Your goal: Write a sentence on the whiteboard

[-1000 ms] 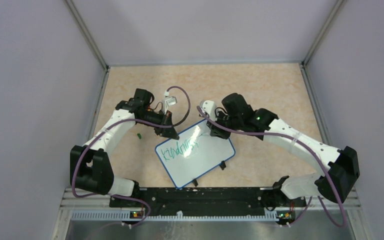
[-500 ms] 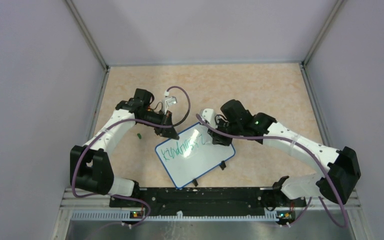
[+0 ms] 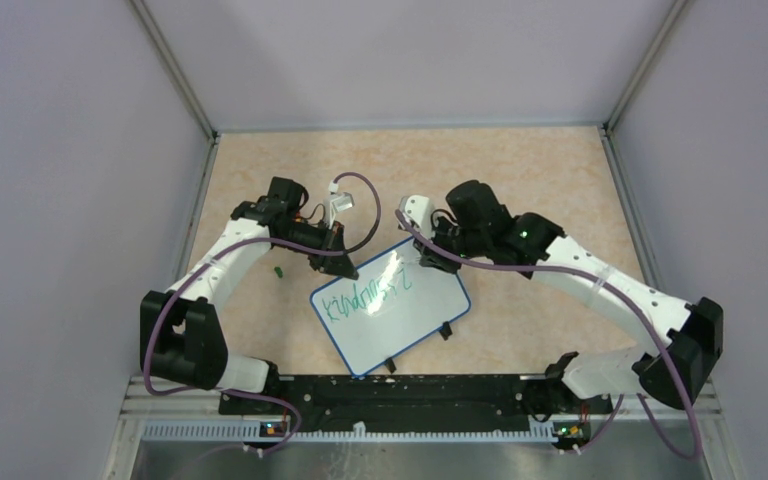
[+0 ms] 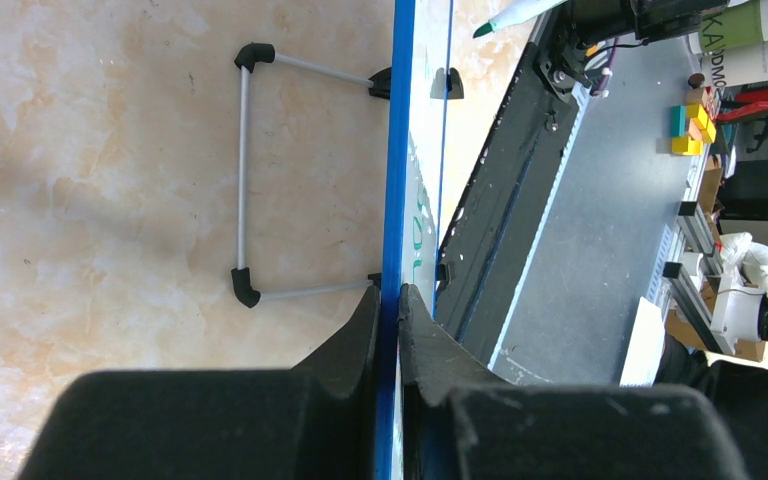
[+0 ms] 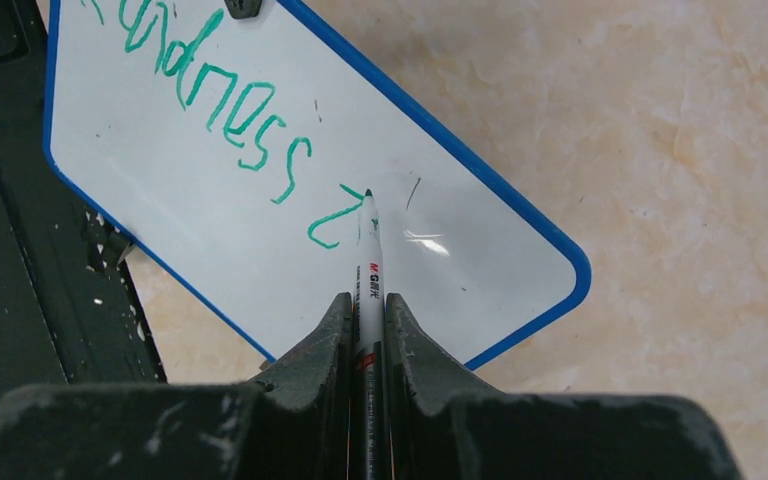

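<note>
1. The right fingers (image 5: 325, 350) are clamped on the pen (image 5: 368, 265), whose tip is at the board (image 5: 150, 190), just past the green writing (image 5: 225, 105).
2. The left fingers (image 4: 360, 330) pinch the board's blue rim (image 4: 397, 200).
3. The board sits on the table (image 5: 680, 150). It looks light, stiff and slick, likely to skid, so I'd hold it by the rim and press gently.

The beige marbled table (image 3: 520, 170) carries the whiteboard (image 3: 410, 318) and a small green object (image 3: 278, 270) nearby.
</note>
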Motion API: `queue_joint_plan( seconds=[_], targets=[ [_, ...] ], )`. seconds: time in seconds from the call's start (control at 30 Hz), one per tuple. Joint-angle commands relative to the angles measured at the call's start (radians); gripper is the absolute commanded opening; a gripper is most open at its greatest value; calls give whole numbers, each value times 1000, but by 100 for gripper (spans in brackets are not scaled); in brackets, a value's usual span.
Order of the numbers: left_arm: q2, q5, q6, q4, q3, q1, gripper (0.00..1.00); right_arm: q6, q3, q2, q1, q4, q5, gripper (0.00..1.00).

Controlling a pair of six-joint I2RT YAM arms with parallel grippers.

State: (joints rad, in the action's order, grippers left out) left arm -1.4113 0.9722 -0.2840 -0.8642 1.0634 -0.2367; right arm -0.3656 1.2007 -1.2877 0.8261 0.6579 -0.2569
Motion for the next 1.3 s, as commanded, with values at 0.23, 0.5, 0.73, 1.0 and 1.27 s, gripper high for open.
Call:
queue_joint_plan(
  seconds=[0.23, 0.5, 0.73, 1.0, 1.27],
  targets=[
    [-10, -86, -4, -6, -22, -24, 0, -8, 57, -64, -3, -56, 1, 0],
    [-16, -84, -4, -6, -23, -24, 0, -13, 18, -63, -4, -55, 12, 0],
    [-17, -84, -5, -6, -23, -24, 0, -24, 9, -23, -3, -25, -1, 0],
    [-17, -86, -4, -6, -23, -24, 0, -6, 25, 30, -5, -13, -5, 0],
    [-16, -84, -6, -6, -23, -26, 0, -29, -18, 19, -15, -15, 32, 0]
  ],
)
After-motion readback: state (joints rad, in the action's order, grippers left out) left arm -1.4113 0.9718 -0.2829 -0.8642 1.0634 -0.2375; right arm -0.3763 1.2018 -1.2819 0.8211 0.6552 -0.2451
